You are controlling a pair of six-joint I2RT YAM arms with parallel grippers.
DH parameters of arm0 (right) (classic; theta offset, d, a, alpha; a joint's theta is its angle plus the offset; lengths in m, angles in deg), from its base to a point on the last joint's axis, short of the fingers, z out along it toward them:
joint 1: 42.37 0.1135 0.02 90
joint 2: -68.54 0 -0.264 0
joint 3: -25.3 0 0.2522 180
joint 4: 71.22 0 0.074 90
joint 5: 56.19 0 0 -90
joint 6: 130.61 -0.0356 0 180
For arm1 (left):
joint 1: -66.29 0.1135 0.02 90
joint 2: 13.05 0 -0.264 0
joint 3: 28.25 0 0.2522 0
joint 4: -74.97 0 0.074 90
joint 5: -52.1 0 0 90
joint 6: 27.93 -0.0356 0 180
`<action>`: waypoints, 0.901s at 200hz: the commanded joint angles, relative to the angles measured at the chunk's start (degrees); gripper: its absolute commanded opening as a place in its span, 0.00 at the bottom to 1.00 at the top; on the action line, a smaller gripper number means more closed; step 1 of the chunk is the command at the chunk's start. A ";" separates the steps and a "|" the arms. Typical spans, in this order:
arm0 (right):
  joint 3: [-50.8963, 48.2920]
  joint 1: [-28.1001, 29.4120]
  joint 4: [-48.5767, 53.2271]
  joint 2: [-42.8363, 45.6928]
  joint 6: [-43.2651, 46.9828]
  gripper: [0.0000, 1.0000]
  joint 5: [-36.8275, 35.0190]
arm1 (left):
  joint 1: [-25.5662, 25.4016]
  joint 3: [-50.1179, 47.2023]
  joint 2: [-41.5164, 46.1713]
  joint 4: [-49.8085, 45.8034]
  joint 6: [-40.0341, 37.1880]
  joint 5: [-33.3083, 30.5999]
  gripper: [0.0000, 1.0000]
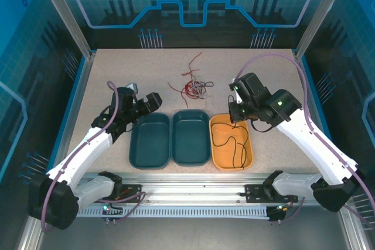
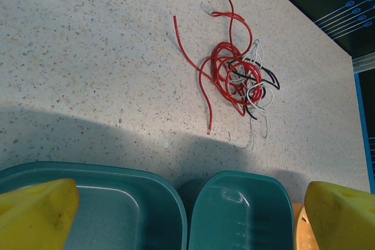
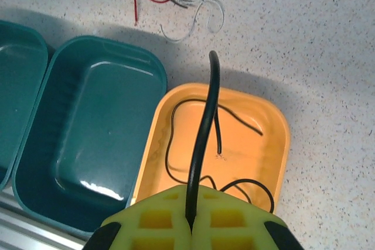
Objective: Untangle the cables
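Cables [image 1: 190,86] in a red, white and black knot on the surface [image 1: 117,68], just past the far rims of the teal trays [image 2: 140,175].

Pinched between the pressed-together fingers of the right end effector [image 3: 192,197]: one black cable [image 3: 205,121], hanging down into the orange tray [image 3: 281,144], loose length curled on the tray floor. Spread wide and holding nothing: left end effector [image 2: 187,212], hovering over the teal trays, knot ahead of it and a little to its right across bare surface. Judged the nearer and the free one, so probably the one to reach in. Worth noting a long red tail [image 2: 208,112] running from the knot back toward the trays, roughly along the line of approach, with the left fingers set to either side of that line.
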 commanded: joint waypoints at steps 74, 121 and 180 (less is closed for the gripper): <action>-9.86 -2.06 -12.22 1.01 2.12 0.00 2.83 | -0.11 -0.11 0.57 -0.52 -0.76 0.14 0.99; -14.42 -1.88 -12.67 2.39 0.39 0.00 7.68 | -0.09 0.25 -0.39 -0.26 -0.60 0.41 0.99; -17.74 -0.08 -11.13 1.64 -0.64 0.00 9.26 | -0.09 0.21 -1.16 0.15 -0.33 0.52 0.99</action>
